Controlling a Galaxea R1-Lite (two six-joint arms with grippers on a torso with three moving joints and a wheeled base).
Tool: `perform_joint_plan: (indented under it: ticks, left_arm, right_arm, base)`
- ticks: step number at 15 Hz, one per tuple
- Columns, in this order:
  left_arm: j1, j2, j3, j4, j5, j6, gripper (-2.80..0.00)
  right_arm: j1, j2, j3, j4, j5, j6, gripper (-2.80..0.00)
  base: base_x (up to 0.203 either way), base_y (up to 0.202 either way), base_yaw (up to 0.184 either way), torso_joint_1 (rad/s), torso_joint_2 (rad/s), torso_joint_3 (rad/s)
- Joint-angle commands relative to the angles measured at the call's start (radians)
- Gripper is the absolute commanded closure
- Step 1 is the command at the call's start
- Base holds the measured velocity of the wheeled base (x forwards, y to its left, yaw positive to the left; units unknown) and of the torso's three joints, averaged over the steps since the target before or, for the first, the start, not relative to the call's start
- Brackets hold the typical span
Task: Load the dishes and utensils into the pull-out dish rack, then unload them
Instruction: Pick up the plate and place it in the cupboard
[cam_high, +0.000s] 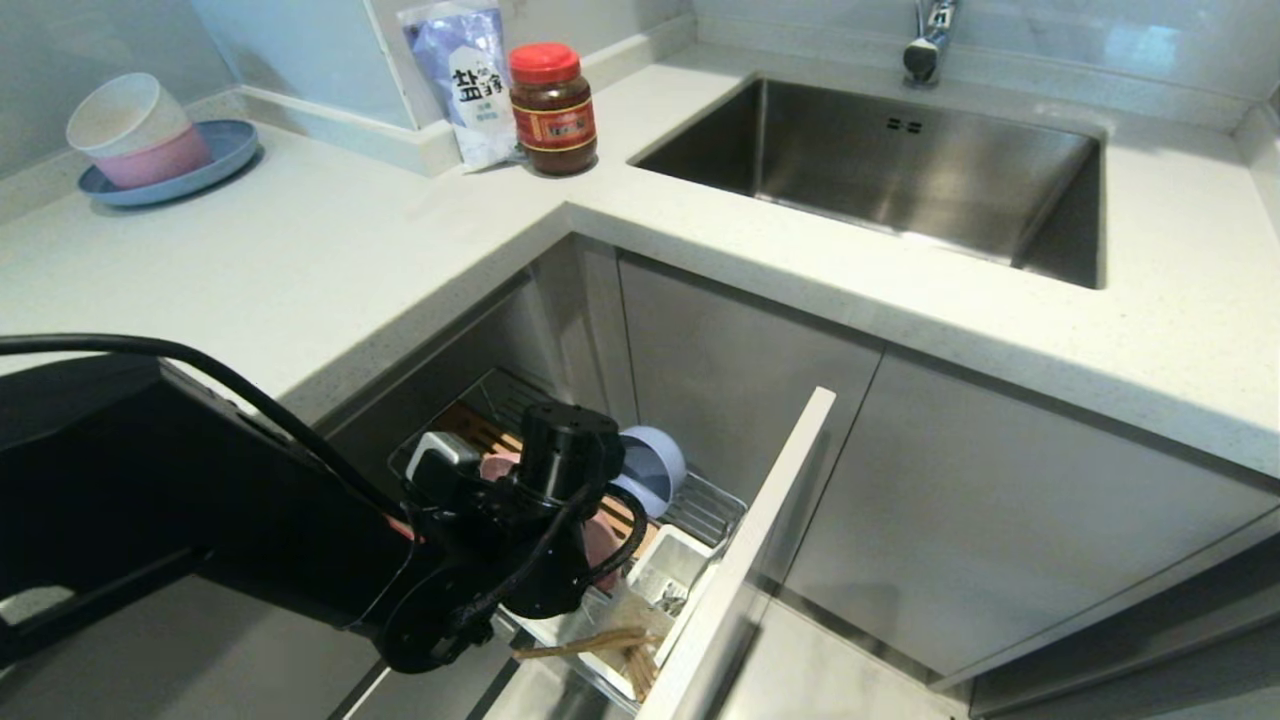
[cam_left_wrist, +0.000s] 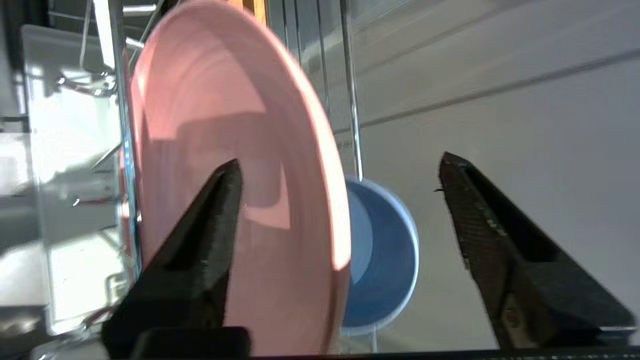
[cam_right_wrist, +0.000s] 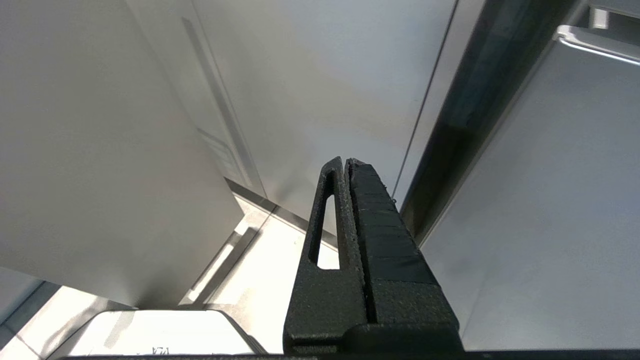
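Note:
The pink plate stands on edge in the pull-out dish rack, with the blue-grey bowl right behind it. My left gripper is open, its fingers wide apart on either side of the plate's rim and not closed on it. From the head view my left arm reaches down over the rack and hides most of the plate; the bowl shows beyond the wrist. The wooden chopsticks lie at the rack's near end. My right gripper is shut and empty, parked beside cabinet fronts.
The rack's grey front panel stands out from the cabinet, with a white cutlery cup just inside it. On the counter are stacked bowls on a blue plate, a salt bag, a red-lidded jar and the sink.

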Motion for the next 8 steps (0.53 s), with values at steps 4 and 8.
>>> perform_joint_plan:
  ticks: [4,8]
  left_arm:
    - [-0.039,-0.076,-0.009,0.107,0.019,-0.008,-2.8]
    - [-0.091,-0.159,-0.029,0.245,0.047,-0.007,-2.8]
  right_arm:
    - [0.0,-0.004,0.002,0.0,0.0,0.0,0.0]
    - [0.0,-0.004,0.002,0.0,0.0,0.0,0.0]
  base:
    - [0.0,0.0,0.0,0.0,0.0,0.0]
    - [0.0,0.0,0.0,0.0,0.0,0.0]
